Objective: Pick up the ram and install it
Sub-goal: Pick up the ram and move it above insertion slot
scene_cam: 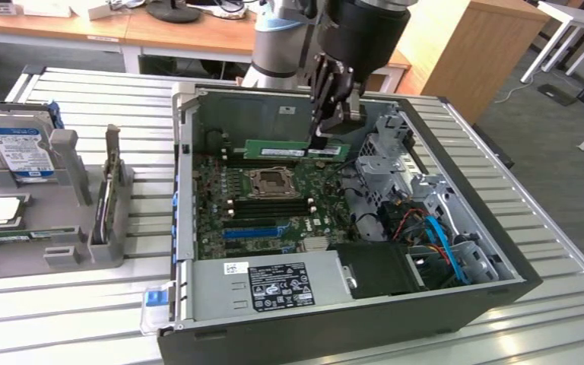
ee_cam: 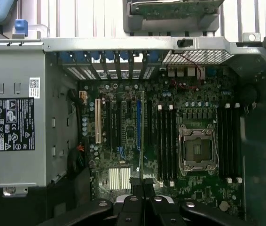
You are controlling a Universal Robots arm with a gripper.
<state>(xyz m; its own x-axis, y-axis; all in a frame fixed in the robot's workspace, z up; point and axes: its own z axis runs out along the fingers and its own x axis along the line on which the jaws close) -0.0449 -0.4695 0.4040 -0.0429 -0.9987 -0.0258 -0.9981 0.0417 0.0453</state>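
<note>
1. Wooden desks point(scene_cam: 170, 34) stand in the background behind the slatted white metal surface point(scene_cam: 566, 251) I am working over.
2. On the middle of that surface lies an open black computer case point(scene_cam: 373, 334) on its side, its green motherboard point(scene_cam: 221, 220) facing up.
3. My tool point(scene_cam: 321, 141) hangs inside the case, clenched on the ram point(scene_cam: 271, 150), a long, thin green circuit-board stick with a small white label.
4. I see the ram held level over the far part of the motherboard, just beyond the square metal processor socket point(scene_cam: 271, 181) and close to the case's far wall. I cannot tell whether it touches a slot.
5. A silver power supply box with a black label point(scene_cam: 221, 293) fills the near end of the case.
6. Near the surface's edge on the exterior view's left, a grey plastic holder point(scene_cam: 69, 243) carries an upright blue-labelled silver hard drive point(scene_cam: 16, 148), well apart from the tool.
</note>
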